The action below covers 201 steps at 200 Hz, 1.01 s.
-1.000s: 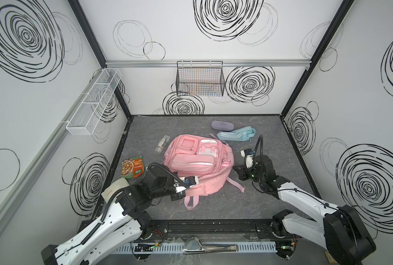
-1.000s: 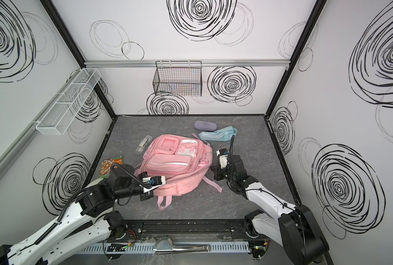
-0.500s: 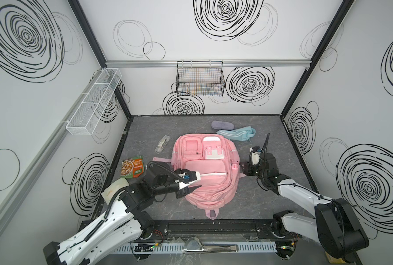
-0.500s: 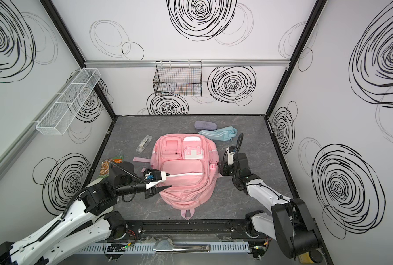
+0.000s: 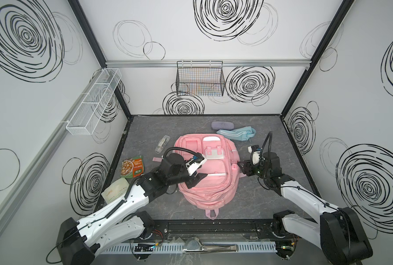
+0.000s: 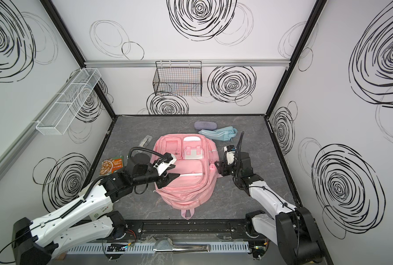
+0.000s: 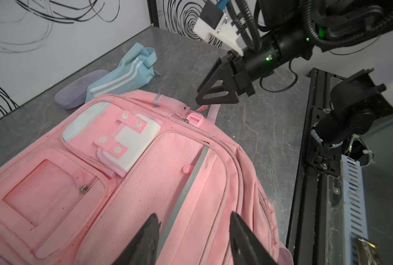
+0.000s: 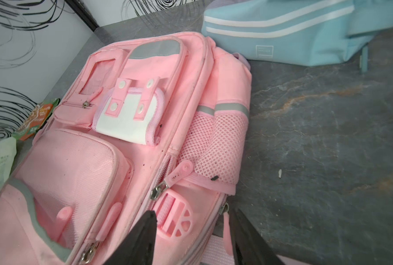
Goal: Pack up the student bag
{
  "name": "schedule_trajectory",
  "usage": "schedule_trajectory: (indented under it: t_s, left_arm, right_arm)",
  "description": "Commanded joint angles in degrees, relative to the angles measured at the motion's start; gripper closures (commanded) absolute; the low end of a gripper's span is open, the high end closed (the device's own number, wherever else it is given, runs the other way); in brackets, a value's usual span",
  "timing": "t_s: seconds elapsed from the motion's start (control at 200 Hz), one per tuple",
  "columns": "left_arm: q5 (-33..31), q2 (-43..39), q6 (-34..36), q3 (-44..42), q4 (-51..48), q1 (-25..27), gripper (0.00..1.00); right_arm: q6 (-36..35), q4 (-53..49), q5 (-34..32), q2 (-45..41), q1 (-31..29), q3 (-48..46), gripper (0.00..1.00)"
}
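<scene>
The pink bag (image 5: pixel 210 185) lay flat on the desk (image 5: pixel 255 206), lengthwise front to back. The left fingers (image 7: pixel 145 243) hung open above its front. The right fingers (image 8: pixel 142 241), also open, stood just off its right edge, nearer the zip pull (image 8: pixel 179 175).

I can read no text: the print on the snack packet (image 5: pixel 133 169) and the label on the blue pouch (image 8: pixel 282 34) are blurred.

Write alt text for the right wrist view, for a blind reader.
A pink student bag lies front-up on a dark grey table, with a light-blue pouch near its far end. The right pincer, jaws apart and empty, hangs over the bag's side.
</scene>
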State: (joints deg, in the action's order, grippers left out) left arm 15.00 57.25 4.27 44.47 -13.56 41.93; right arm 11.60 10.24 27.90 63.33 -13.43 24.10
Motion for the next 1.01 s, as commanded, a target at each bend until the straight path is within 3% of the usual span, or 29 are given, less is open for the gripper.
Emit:
schedule_trajectory:
  t_s: [0.0, 0.105, 0.2, 0.305, 0.39, 0.47, 0.54, 0.81, 1.001]
  left_arm:
    - [-3.3, 2.7, -2.8, 3.9, -1.9, -0.5, 0.47]
    - [-3.6, 5.5, -2.6, 5.7, -3.2, -2.1, 0.47]
    - [-2.8, 8.4, -4.9, 7.0, -3.7, -4.6, 0.49]
    - [-1.1, 11.7, -12.1, 7.2, -3.8, -6.1, 0.54]
    - [3.0, 12.6, -20.6, 3.6, 1.6, -5.5, 0.58]
    - [3.9, 11.9, -28.5, -3.1, 11.4, -3.0, 0.57]
    - [0.8, 11.8, -33.4, -8.0, 18.3, -0.2, 0.57]
    - [-5.2, 17.5, -41.0, -16.2, 30.0, -0.7, 0.59]
    - [-7.3, 19.6, -44.9, -21.0, 34.5, -2.2, 0.61]
  right_arm:
    - [-4.1, 6.9, 3.5, 2.1, 0.5, 2.0, 0.39]
    - [-4.4, 9.4, 8.0, 9.8, 0.3, 5.9, 0.38]
    - [-7.7, 3.2, 14.4, 18.3, 0.2, 11.8, 0.38]
    - [-7.7, 2.7, 19.3, 24.5, -0.4, 14.1, 0.36]
    - [-7.6, 2.5, 20.6, 27.0, -0.3, 14.3, 0.33]
    - [-7.7, 3.5, 20.9, 27.3, -0.4, 13.1, 0.32]
    - [-7.4, 4.7, 21.6, 27.0, -0.3, 11.9, 0.32]
    - [-4.0, 8.4, 25.5, 25.7, 0.2, 8.8, 0.31]
    - [2.1, 13.7, 30.2, 22.3, 1.0, 4.8, 0.37]
